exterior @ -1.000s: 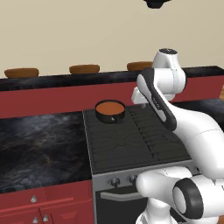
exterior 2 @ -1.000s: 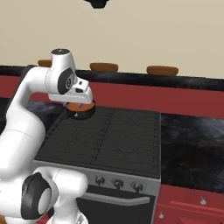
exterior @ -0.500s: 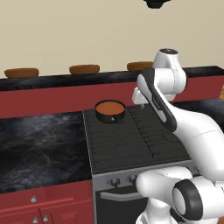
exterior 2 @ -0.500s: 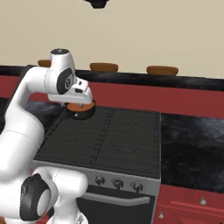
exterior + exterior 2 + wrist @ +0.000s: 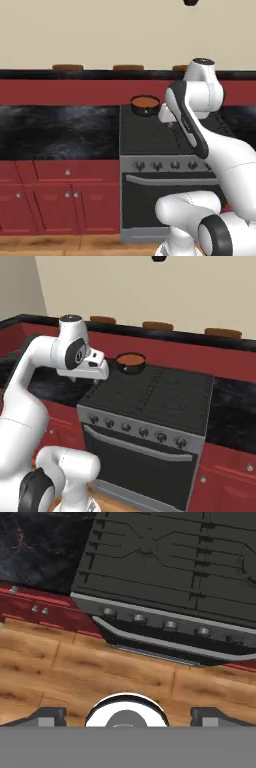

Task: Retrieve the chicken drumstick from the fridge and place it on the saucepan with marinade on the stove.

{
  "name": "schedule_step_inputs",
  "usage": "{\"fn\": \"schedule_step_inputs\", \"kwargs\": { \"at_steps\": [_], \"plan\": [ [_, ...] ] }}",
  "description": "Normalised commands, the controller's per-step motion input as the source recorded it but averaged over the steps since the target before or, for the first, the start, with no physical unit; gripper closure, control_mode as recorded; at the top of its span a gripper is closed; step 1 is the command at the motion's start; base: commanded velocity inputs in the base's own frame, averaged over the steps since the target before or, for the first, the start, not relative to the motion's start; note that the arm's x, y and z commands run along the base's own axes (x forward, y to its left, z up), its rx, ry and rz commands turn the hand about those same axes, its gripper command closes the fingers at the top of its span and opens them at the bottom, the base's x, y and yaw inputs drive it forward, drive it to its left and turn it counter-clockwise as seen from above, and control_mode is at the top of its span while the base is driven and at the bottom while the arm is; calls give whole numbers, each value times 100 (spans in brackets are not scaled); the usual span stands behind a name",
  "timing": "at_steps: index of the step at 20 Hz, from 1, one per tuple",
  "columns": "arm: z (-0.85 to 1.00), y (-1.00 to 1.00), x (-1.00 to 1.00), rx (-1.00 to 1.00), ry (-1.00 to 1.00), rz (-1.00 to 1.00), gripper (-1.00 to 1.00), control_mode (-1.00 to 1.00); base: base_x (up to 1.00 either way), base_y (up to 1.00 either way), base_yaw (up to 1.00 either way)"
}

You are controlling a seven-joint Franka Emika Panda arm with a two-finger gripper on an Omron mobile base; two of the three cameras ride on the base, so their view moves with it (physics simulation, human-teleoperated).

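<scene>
chicken drumstick: not making it out anywhere. Nothing brown is sitting between the fingers or lying on the grates.
base: both base cameras are now sitting further back than half a second ago. The whole scene has shifted, so that is the camera moving, not the kitchen.
stove (image 5: 150, 131): now showing its full front with the knobs and oven door, where earlier the oven door was cut off by the lower frame.
arm (image 5: 192, 115): earlier it was reaching over the pan. Now it is folding back, with the hand hanging near the front left corner of the cooktop.
saucepan with marinade (image 5: 145, 103): sitting on the rear left burner with its orange-brown surface showing, well apart from the hand.
pincer (image 5: 127, 714): fingers standing wide apart and gripping nothing, pointing down past the oven door handle (image 5: 150, 643) at the wooden floor (image 5: 100, 677).
meaning: judging the drop as still to come and the robot as backing off to fetch the drumstick. Worth confirming the drumstick is really in the fridge.
</scene>
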Motion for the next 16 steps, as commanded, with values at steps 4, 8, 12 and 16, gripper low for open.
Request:
{"fn": "schedule_step_inputs", "kwargs": {
  "at_steps": [4,8,12,16],
  "plan": [
    [0,0,0,0,0,0,-100,100,-30,-7,92],
    [0,0,0,0,0,0,-100,100,-14,0,98],
    [0,0,0,0,0,0,-100,100,-12,0,98],
    [0,0,0,0,0,0,-100,100,-10,0,98]
  ]
}}
